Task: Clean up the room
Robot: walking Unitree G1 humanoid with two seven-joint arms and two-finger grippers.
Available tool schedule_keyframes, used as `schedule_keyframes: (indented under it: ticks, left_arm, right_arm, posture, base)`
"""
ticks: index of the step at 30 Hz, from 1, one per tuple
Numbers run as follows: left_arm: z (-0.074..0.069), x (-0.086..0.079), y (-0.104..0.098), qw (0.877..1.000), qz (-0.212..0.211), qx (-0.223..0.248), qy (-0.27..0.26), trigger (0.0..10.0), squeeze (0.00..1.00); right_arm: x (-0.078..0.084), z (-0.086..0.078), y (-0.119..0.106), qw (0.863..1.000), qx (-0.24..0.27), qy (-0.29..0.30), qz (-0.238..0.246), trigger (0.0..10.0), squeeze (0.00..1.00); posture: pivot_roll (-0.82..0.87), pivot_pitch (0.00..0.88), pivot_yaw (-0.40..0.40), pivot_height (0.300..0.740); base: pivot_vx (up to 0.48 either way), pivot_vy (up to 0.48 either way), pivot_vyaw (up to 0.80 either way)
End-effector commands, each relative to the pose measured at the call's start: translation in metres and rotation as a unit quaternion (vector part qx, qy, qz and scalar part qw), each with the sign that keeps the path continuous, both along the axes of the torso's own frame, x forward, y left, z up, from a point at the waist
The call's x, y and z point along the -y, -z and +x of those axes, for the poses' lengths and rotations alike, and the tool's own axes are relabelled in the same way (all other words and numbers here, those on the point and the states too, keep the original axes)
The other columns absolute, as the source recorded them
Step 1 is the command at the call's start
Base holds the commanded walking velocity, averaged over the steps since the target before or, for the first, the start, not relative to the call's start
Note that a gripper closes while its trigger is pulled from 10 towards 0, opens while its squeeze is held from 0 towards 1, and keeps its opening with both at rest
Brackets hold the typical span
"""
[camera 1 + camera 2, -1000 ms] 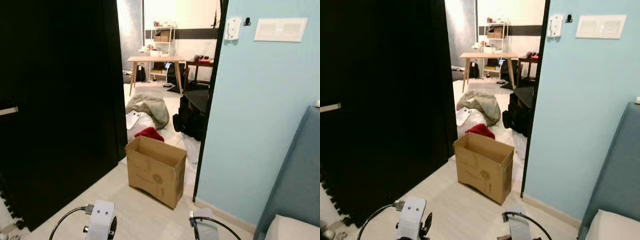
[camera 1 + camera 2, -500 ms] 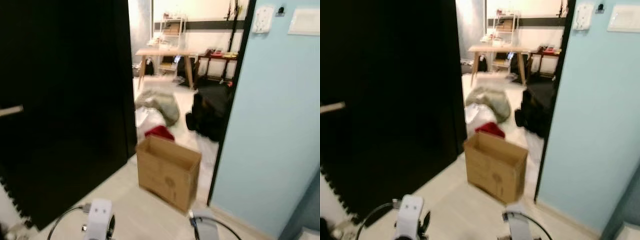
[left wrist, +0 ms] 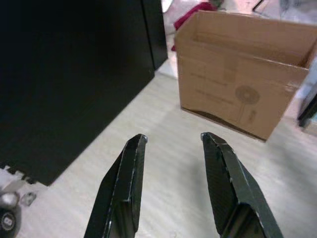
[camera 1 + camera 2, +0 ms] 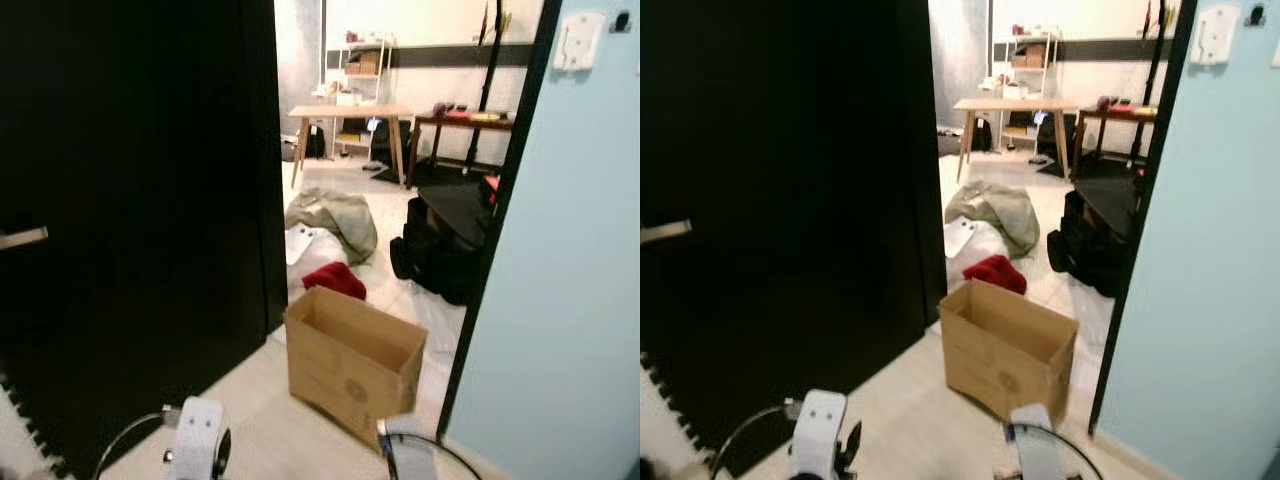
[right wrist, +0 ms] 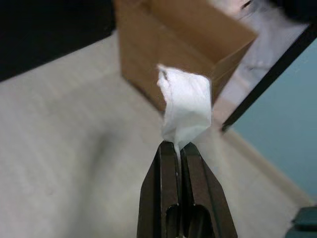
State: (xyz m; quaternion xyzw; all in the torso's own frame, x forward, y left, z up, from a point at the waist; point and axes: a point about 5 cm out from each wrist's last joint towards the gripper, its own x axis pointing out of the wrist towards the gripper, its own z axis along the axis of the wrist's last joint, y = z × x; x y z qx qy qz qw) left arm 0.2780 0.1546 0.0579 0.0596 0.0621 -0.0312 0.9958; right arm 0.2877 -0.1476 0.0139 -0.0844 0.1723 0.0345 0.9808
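Cardboard box (image 4: 352, 362) now nearer, more centred.

We see a black door (image 4: 130, 220), a pale blue wall (image 4: 570, 300), a wooden desk (image 4: 348, 112) and a white shelf (image 4: 362, 70) beyond.

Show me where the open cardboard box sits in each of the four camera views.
Left eye view: cardboard box on the floor in the doorway, lower centre, right of the black door.
Right eye view: same spot, lower centre, red cloth behind it.
Left wrist view: beyond the open left end effector, fan print facing the camera.
Right wrist view: behind the white tissue pinched by the right end effector.
Shared landmark: the black door.
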Motion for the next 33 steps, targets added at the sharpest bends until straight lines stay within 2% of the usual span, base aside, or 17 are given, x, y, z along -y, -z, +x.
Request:
schedule_keyframes:
  ticks: [1, 13, 23, 33]
  left_arm:
    - [-0.0033, -0.0079, 0.0048, 1.000, 0.006, -0.012, -0.008, 10.0, 0.00]
    - [-0.0016, -0.0059, 0.0044, 1.000, 0.009, -0.012, 0.002, 10.0, 0.00]
    - [0.0032, -0.0106, 0.0012, 1.000, 0.018, -0.012, 0.011, 10.0, 0.00]
    - [0.0043, -0.0034, 0.0012, 1.000, 0.015, -0.010, 0.015, 10.0, 0.00]
  right_arm:
    - [-0.0069, -0.0038, 0.0054, 1.000, -0.013, -0.005, 0.008, 10.0, 0.00]
    - [-0.0063, -0.0046, 0.0061, 1.000, -0.012, 0.000, 0.010, 10.0, 0.00]
    - [-0.0137, -0.0059, 0.0075, 1.000, -0.012, 0.012, 0.023, 10.0, 0.00]
    - [-0.0118, -0.0062, 0.0080, 1.000, -0.013, 0.016, 0.023, 10.0, 0.00]
  posture:
    - [0.06, 0.068, 0.003, 0.740]
    - [0.07, 0.054, 0.021, 0.740]
    - [0.07, 0.065, 0.053, 0.740]
    - [0.06, 0.069, 0.042, 0.740]
  base:
    - [0.307, 0.000, 0.00]
    - [0.307, 0.000, 0.00]
    - [0.305, 0.000, 0.00]
    - [0.301, 0.000, 0.00]
